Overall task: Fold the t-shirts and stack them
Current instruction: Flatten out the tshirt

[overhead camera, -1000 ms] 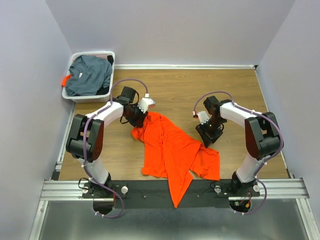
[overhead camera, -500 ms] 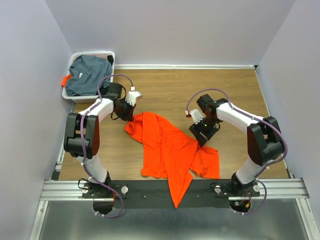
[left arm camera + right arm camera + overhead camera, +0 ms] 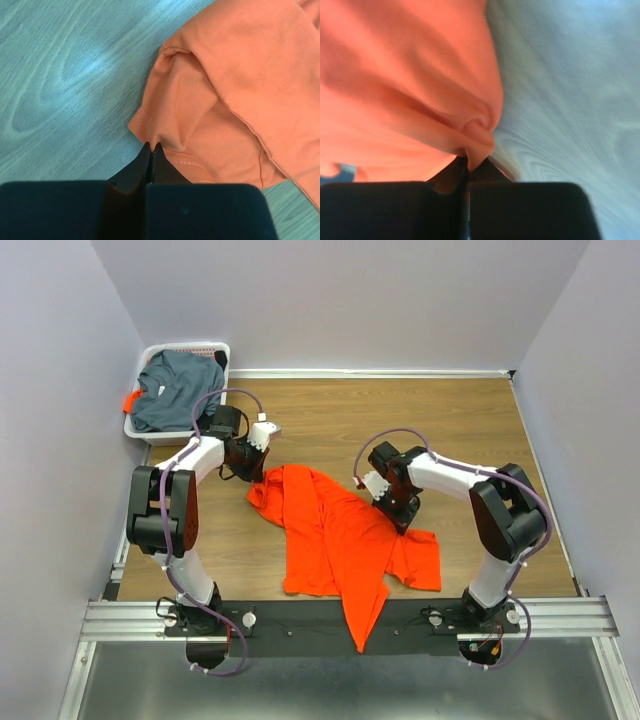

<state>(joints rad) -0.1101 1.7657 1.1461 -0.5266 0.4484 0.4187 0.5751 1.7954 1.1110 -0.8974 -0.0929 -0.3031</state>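
The orange t-shirt lies crumpled in the middle of the wooden table, and its lower tail hangs over the near rail. My left gripper is at the shirt's upper left corner. In the left wrist view that gripper is shut on the stitched hem of the orange cloth. My right gripper sits at the shirt's right edge. In the right wrist view it pinches a raised fold of the orange cloth. The dark grey-blue t-shirt lies bunched in the basket.
The white slotted basket stands at the back left corner against the wall. Bare wood lies behind and right of the orange shirt. A black and metal rail runs along the near edge. Grey walls close in three sides.
The left gripper has shut on the shirt's corner and drawn it back and left. The right gripper has moved left onto the shirt's right edge and shut on a fold.
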